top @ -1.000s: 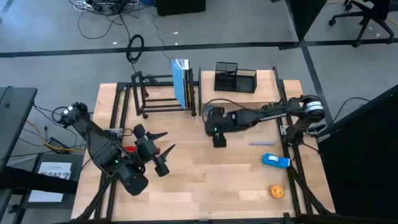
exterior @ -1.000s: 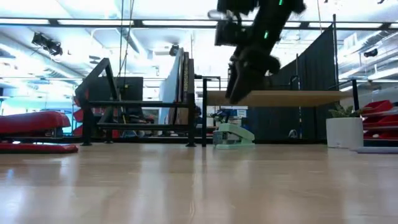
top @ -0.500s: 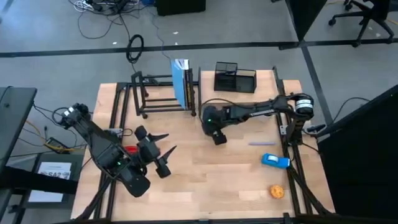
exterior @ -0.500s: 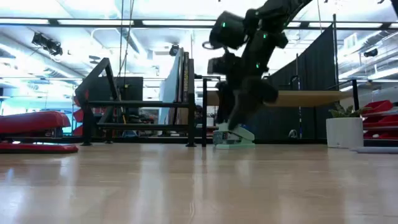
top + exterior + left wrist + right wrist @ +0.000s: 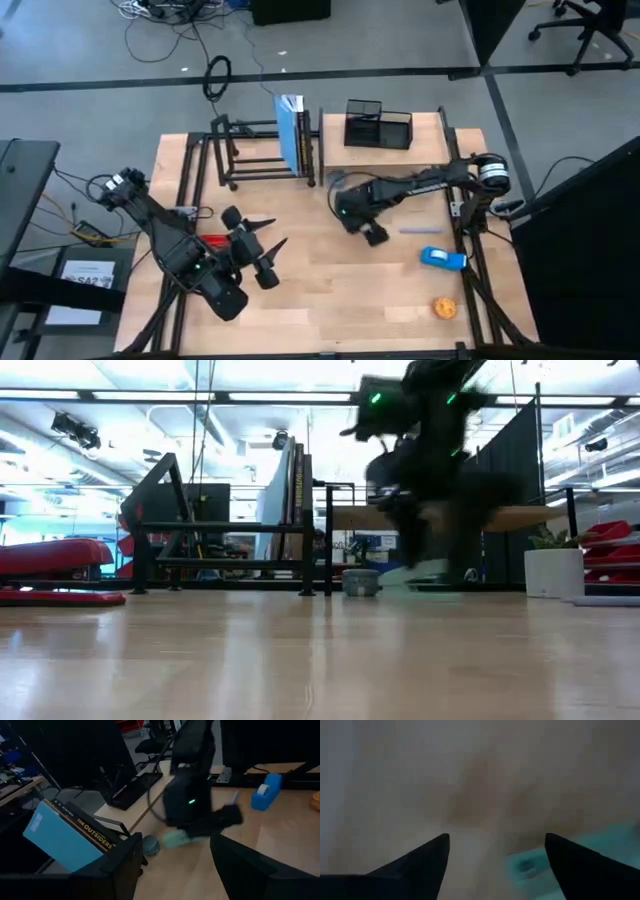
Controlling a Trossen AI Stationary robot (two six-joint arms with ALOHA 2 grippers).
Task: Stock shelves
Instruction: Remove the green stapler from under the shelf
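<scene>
The black metal-tube rack point(image 5: 262, 152) stands at the table's far left. Books point(image 5: 292, 135) stand upright at its right end, a blue one point(image 5: 60, 837) leftmost. Just right of the rack, a small mint-green thing point(image 5: 175, 839) lies on the table beside a grey round thing point(image 5: 150, 845). My right gripper point(image 5: 374, 236) hangs open right over the green thing point(image 5: 535, 862), blurred in the low view point(image 5: 420, 550). My left gripper point(image 5: 270, 232) waits open at the near left, nothing between its fingers point(image 5: 175, 870). My right gripper points down at the mint-green thing point(image 5: 415, 572), which shows between its spread fingers, close to one of them. Blur hides whether a finger touches it.
A black mesh organizer point(image 5: 378, 127) stands at the far edge. A pen point(image 5: 420, 230), a blue tape dispenser point(image 5: 443, 259) and an orange thing point(image 5: 445, 307) lie on the right. A red thing point(image 5: 210, 240) lies under my left arm. Bare wood spans the near middle.
My right gripper came down beside the rack's right end onto the mint-green thing, then swung toward the table's right and a little nearer. The green thing now lies farther right, apart from the grey round thing, which stays put.
</scene>
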